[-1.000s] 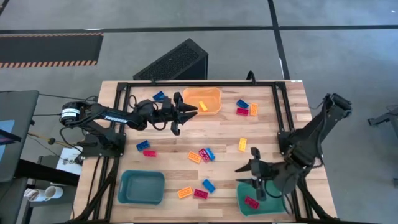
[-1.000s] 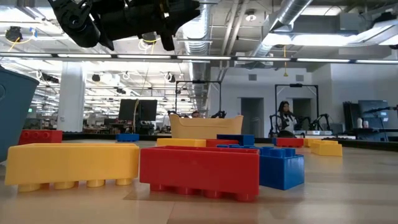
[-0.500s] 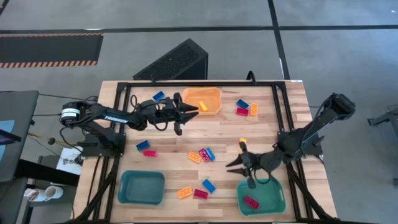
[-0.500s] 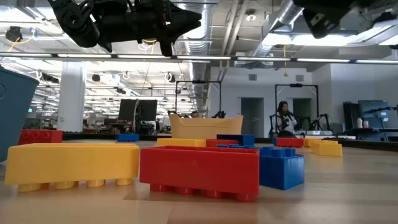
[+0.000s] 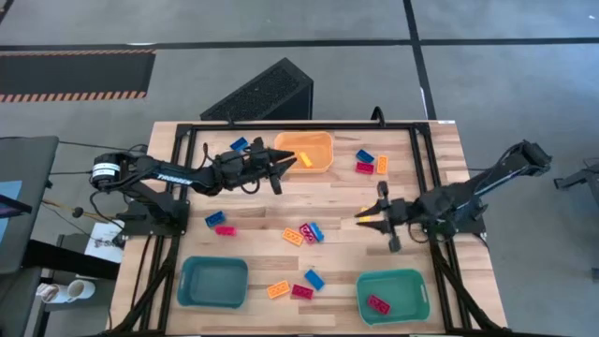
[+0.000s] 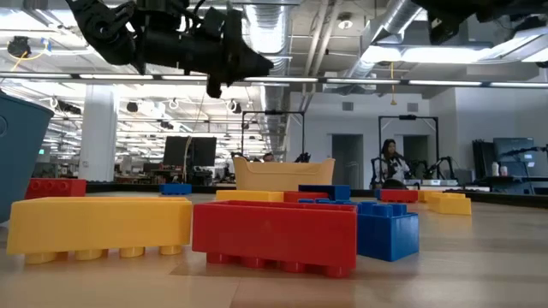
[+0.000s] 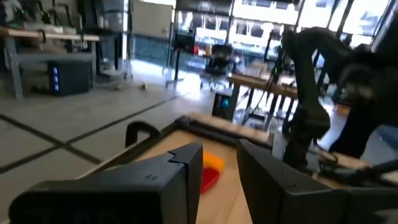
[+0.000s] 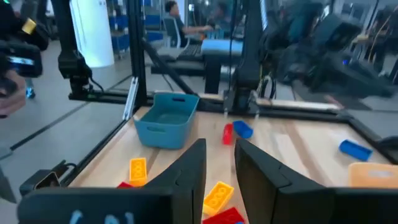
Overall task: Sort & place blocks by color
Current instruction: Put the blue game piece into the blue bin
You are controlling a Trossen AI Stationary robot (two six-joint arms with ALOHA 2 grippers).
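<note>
Red, blue and yellow-orange blocks lie scattered on the wooden table; a cluster (image 5: 305,233) sits at its middle. One yellow block (image 5: 305,159) lies in the orange bin (image 5: 304,140) and one red block (image 5: 378,303) in the right teal bin (image 5: 412,281). My left gripper (image 5: 285,167) hangs open beside the orange bin's near-left corner, holding nothing; in its wrist view (image 7: 221,162) a red and an orange block (image 7: 209,173) show past the fingers. My right gripper (image 5: 360,220) is open, above a yellow block (image 5: 365,212) right of the middle, pointing toward the table's left (image 8: 221,163).
An empty teal bin (image 5: 213,281) stands at the near left. Three blocks (image 5: 295,288) lie between the teal bins, two (image 5: 220,224) near the left arm's base, three (image 5: 371,163) right of the orange bin, one blue (image 5: 240,144) left of it. A black frame (image 5: 416,168) borders the table.
My right gripper has moved from above the right teal bin toward the far edge and a little left, tipping from pointing down to nearly level, ending over the yellow block. My left gripper has lowered a little beside the orange bin and turned about its axis.
</note>
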